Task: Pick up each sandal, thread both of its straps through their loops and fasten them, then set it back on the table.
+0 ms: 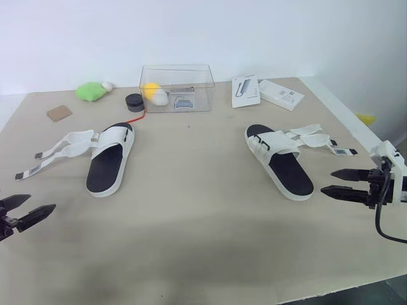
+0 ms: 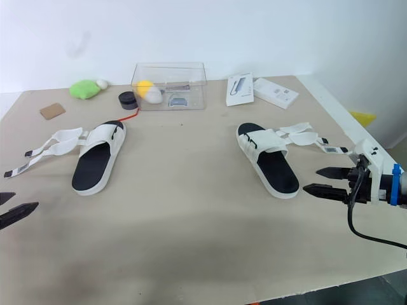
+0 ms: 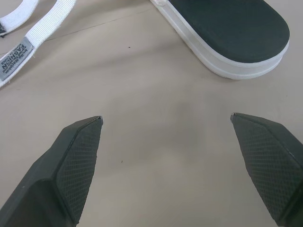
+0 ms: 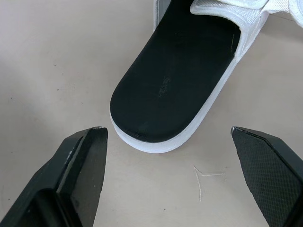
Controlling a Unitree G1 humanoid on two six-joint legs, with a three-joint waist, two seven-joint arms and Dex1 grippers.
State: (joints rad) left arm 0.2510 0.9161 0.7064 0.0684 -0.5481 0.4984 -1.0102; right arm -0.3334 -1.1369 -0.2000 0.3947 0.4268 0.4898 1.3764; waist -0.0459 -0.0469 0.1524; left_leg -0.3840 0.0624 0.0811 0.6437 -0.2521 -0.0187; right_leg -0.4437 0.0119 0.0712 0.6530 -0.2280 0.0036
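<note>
A plain white wall (image 1: 267,32) is standing behind the wide beige counter (image 1: 203,216), which is lying under soft, even light.

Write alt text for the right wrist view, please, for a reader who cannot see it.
The right hand hovers open just short of the rounded near end of a white sandal with a black footbed, which lies flat on a beige table. A white strap crosses the sandal's far end.
</note>
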